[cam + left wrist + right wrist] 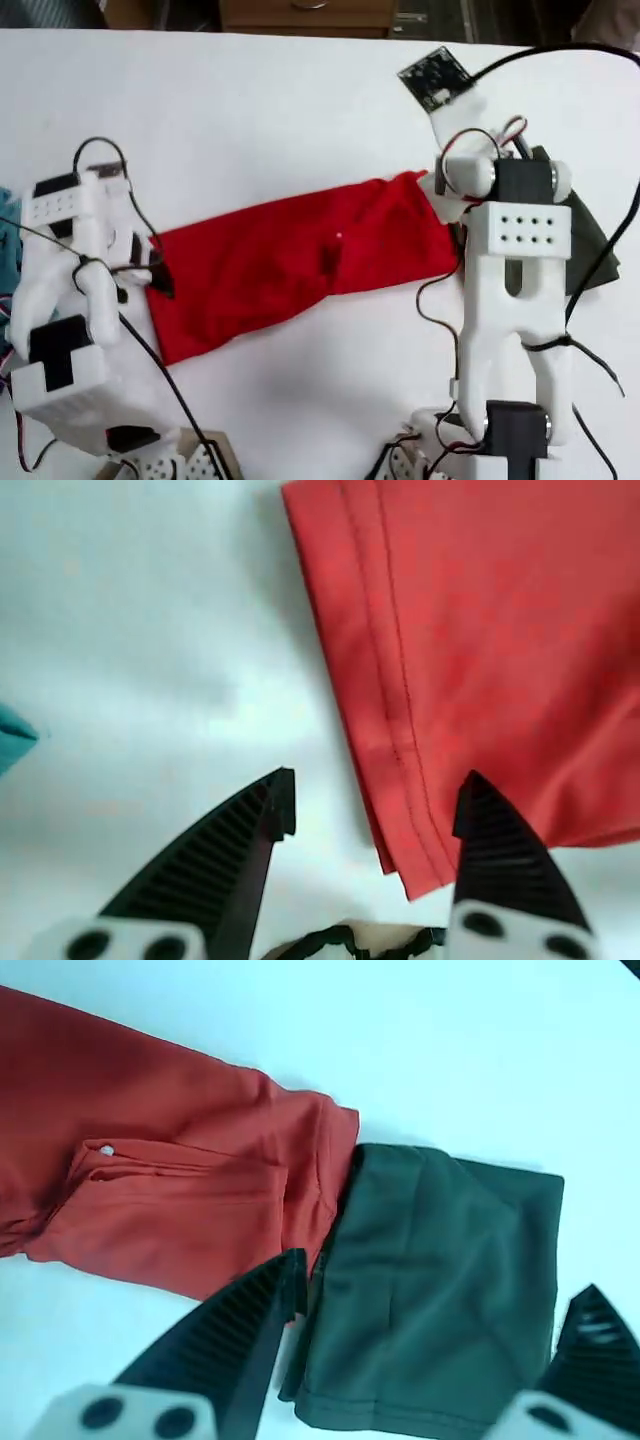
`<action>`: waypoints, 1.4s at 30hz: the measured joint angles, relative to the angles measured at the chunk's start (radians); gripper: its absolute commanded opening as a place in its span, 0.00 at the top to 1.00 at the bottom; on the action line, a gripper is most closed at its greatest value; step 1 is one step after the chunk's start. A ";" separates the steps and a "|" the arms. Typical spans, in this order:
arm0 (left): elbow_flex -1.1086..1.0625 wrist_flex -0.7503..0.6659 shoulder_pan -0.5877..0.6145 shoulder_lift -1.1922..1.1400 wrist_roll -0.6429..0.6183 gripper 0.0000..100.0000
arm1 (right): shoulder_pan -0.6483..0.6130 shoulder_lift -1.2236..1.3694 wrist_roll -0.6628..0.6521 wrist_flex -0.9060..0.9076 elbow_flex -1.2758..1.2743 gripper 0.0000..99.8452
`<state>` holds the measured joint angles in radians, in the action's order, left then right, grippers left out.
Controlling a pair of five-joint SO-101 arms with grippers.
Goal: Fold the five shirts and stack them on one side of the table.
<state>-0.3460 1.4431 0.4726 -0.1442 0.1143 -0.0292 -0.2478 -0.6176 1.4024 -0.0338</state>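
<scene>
High view shows the folded red fabric shirt [290, 265] lying lengthwise on the white table [250, 110] between both arms. Left gripper [378, 785] hovers over its hemmed end, jaws spread wide and empty. Right gripper [442, 1280], likewise wide apart and empty, hangs above the folded dark green shirt [450, 1210] touching the red one's other end.

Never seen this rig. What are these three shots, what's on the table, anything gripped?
Two robot arms sit side by side at a white table. The high view looks down from a fixed camera; the other two come from each arm's wrist, past its black fingers. A red shirt lies between the arms, a dark green shirt beside it under the right arm. Teal cloth shows near the left arm. Both grippers are open and hold nothing: the left gripper over the red shirt's hemmed corner, the right gripper over the dark green shirt.
</scene>
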 measured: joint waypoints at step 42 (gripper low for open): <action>-0.028 -0.130 -0.060 0.040 -0.018 0.72 | -0.172 -0.003 -0.002 0.006 -0.091 0.61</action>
<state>-0.3736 1.3126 0.4127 -0.1043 0.0959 -0.2010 -0.2509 -0.6191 1.4085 -0.1243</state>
